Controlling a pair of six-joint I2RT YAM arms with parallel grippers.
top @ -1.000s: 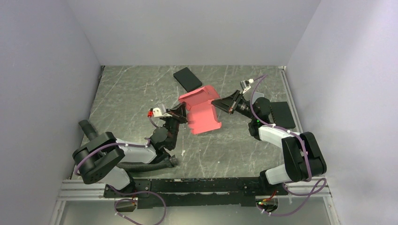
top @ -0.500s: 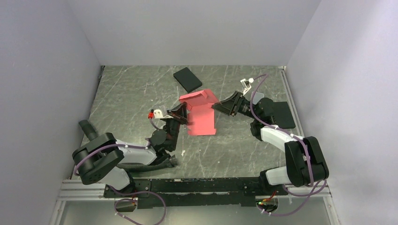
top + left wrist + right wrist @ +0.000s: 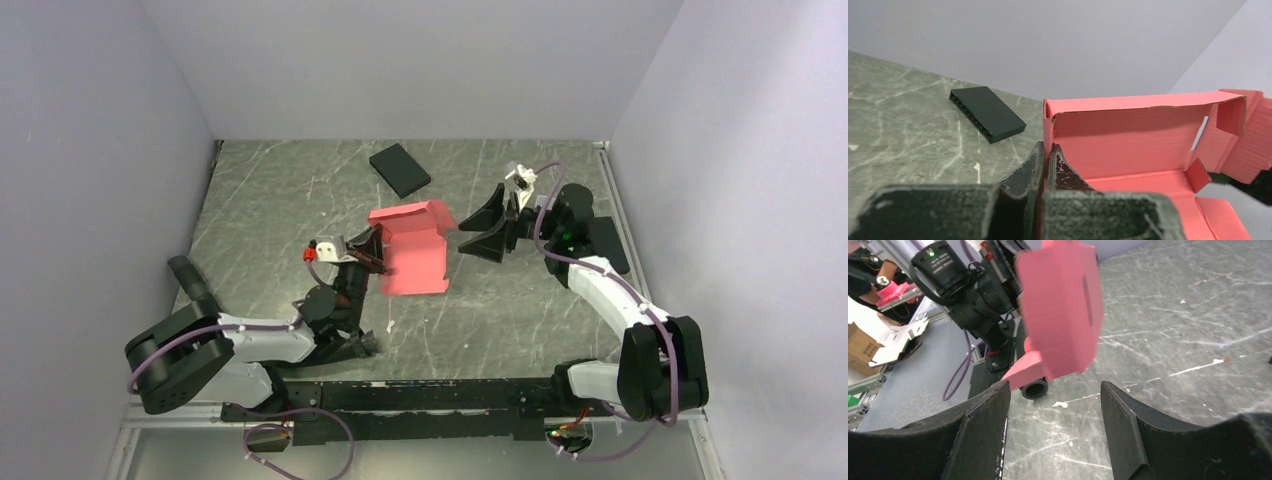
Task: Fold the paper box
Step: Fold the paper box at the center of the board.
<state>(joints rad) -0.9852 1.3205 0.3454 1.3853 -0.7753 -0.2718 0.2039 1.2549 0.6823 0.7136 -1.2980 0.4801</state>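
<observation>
Left gripper (image 3: pixel 377 251) is clamped shut on the left wall of the paper box (image 3: pixel 412 258). The box is part-folded, mid table (image 3: pixel 280 200), all faces plain pink. Right gripper (image 3: pixel 470 232) has jaws spread, just right of the box, not touching. Black flat box (image 3: pixel 400 169) lies behind.

Pinkish-red paper box (image 3: pixel 412 255), black flat box (image 3: pixel 400 169), grey-green table (image 3: pixel 270 210) with white veining.

paper box (image 3: pixel 1143 145) cropped at pic edge, black pad (image 3: pixel 612 250) — part hidden
</observation>
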